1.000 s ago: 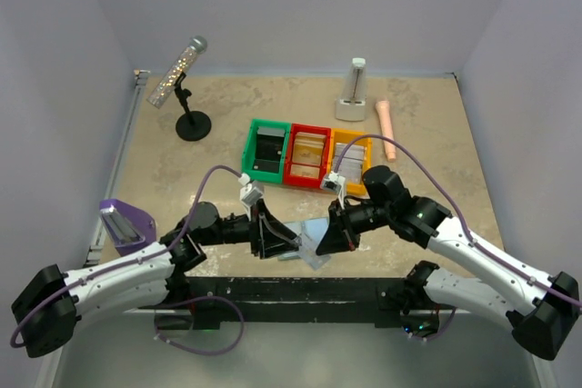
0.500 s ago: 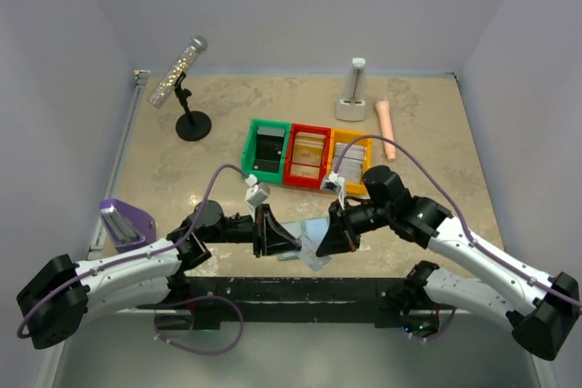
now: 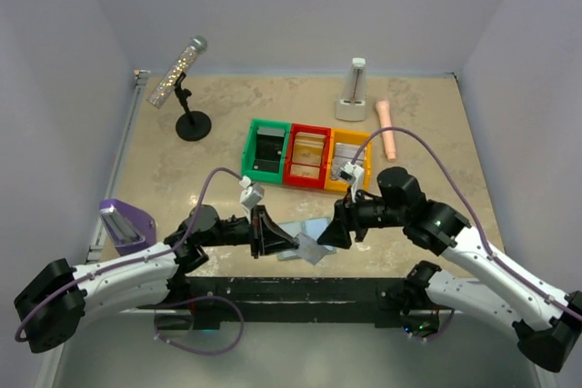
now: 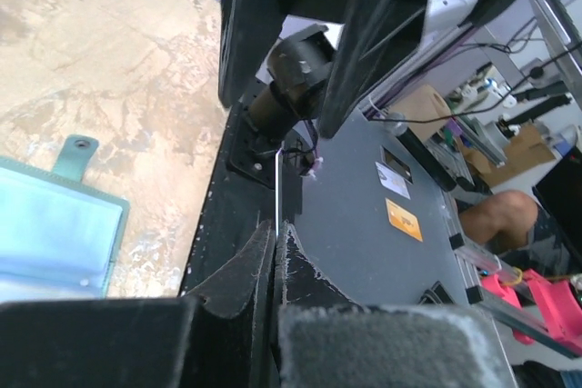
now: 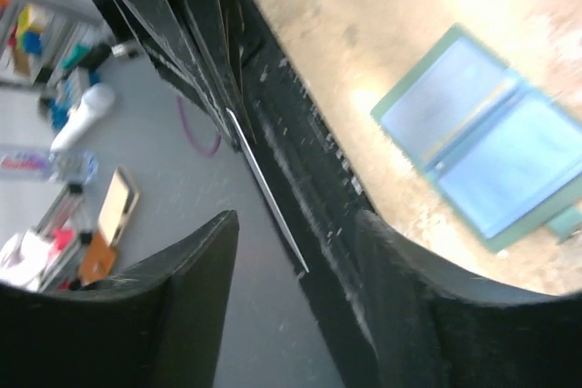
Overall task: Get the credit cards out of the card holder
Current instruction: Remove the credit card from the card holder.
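L tool (image 4: 275, 243) on card (image 4: 276, 184)

Card holder (image 4: 53, 232) half beyond left edge

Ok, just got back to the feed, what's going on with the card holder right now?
The left tool is shut on a thin credit card, seen edge-on and held off the table. The right tool is open, its fingers on either side of that same card without gripping it. The card holder lies open and flat between the arms, blue pockets up, and neither tool touches it. Whether more cards remain inside cannot be told.
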{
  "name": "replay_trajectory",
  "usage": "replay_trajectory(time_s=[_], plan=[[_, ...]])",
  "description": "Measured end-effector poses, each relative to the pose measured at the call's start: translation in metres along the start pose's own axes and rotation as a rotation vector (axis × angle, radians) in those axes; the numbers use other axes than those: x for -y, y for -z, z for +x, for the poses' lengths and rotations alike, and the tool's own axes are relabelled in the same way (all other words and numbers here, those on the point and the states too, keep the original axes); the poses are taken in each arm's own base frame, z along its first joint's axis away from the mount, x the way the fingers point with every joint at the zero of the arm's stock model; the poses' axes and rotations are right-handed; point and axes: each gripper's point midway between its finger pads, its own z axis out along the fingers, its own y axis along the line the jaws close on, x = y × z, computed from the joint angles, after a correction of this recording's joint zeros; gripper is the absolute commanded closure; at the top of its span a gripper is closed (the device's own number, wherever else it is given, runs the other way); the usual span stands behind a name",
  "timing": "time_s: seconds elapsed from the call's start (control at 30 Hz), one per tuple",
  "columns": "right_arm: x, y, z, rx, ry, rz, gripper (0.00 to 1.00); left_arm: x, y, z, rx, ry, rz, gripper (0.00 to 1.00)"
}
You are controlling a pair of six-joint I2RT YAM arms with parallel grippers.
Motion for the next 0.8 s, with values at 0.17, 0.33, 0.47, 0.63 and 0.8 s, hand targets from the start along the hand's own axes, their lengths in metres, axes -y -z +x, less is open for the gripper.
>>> replay_trajectory(time_s=[0.17, 0.33, 0.47, 0.63, 0.8], plan=[[0.006, 0.009, -0.024, 0.203, 0.084, 0.048, 0.01, -0.012, 0.005, 0.003, 0.035, 0.006, -0.053, 1.00], [0.002, 0.009, -0.024, 0.199, 0.117, 0.015, 0.01, -0.014, 0.005, 0.003, 0.064, 0.015, -0.050, 1.00], [-0.004, -0.004, -0.026, 0.135, 0.101, -0.039, 0.23, -0.013, 0.004, 0.002, 0.094, 0.027, -0.024, 1.00], [-0.010, -0.014, -0.022, 0.085, 0.080, -0.110, 0.62, -0.005, 0.002, -0.007, 0.132, 0.031, 0.018, 1.00], [-0.016, -0.016, -0.021, 0.071, 0.078, -0.155, 0.64, 0.000, 0.002, -0.012, 0.151, 0.022, 0.037, 1.00]])
